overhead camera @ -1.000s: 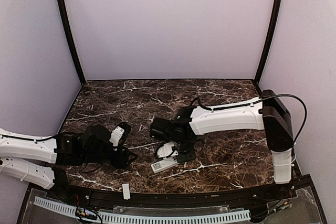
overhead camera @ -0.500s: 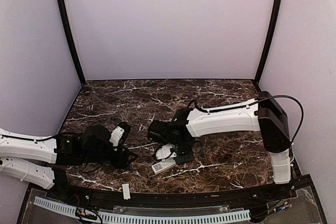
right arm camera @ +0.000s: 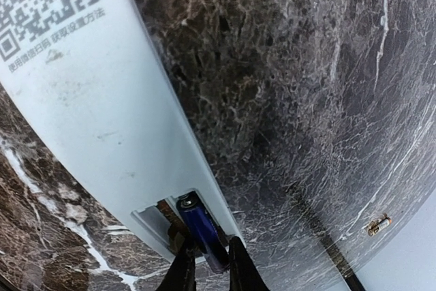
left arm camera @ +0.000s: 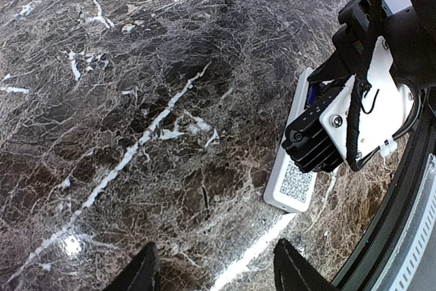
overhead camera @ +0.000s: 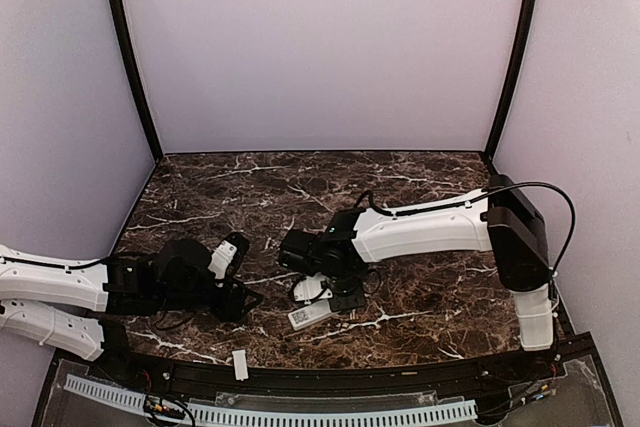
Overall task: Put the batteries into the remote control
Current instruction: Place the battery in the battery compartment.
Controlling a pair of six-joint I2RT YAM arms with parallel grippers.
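Right claw [right arm camera: 210,253] has edged left, battery [right arm camera: 199,223] between its fingers in remote control [right arm camera: 102,134].

White remote control [right arm camera: 102,120] lies face down, blue battery [right arm camera: 202,230] tilted in its compartment.

The remote control [right arm camera: 102,114] is lying with its white back facing up, and that back is carrying the only print that can be read. In the right wrist view a black QR code [right arm camera: 30,5] is showing near one end of it, cut off by the picture's edge. Just under the code a single line of small grey Chinese characters [right arm camera: 58,35] is running in two groups. It is appearing to read 使用微信扫码 获取设置方法, though the strokes are fine and some signs are looking uncertain. The left wrist view is showing the same code partly covered by the right claw, and the line beneath cannot be read there.
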